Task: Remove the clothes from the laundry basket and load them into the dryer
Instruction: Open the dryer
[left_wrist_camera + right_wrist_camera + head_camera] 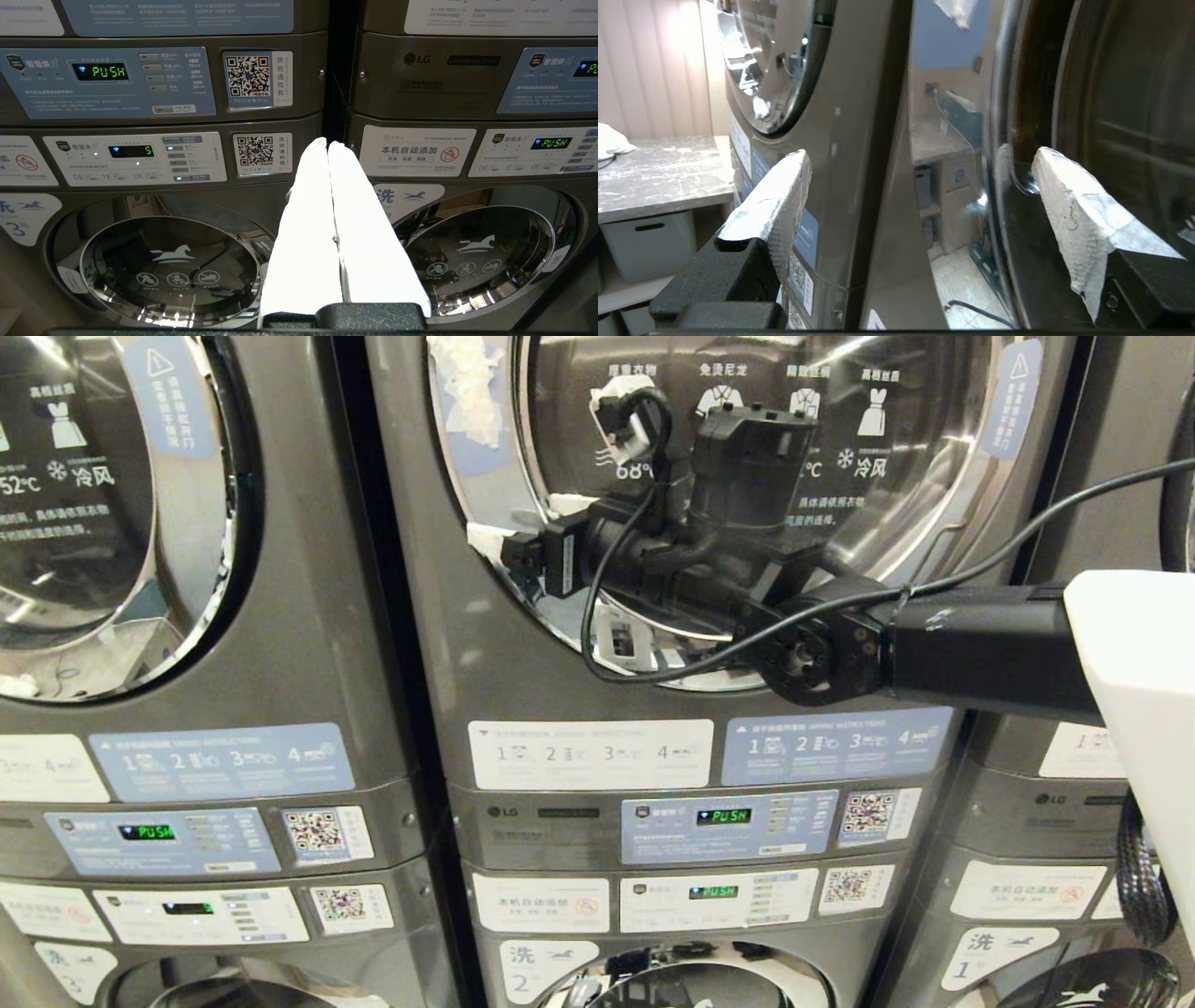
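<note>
The right claw [523,546] is held at the left rim of the dryer [485,644] door, reached in across the glass from the right side of the head view. Its padded fingers [773,205] are spread wide, nothing between them (released). In the right wrist view the chrome door ring [999,140] is seen running between the two pads: one pad lies over the dark glass, the other over the grey cabinet front. So the door edge is straddled or nearly so; contact cannot be told. The ring's edge runs roughly upright here, across the gap of the claw.

The left claw [329,149] is parked low, pads pressed together, empty, pointed at the gap between two lower washers. The right arm is clearly nearer to the door.

The dryer is seen as a dark grey LG unit, door closed, with a big round glass window, a bright chrome ring, white garment icons and temperature marks on the glass, and pale blue stickers on the ring. Below it, a control panel [728,826] shows green PUSH, and a washer label [546,971] reads 2.

The laundry basket and clothes are not in view. Judged step: door opening, with loading not yet begun (the next move likely depends on hooking that rim).
</note>
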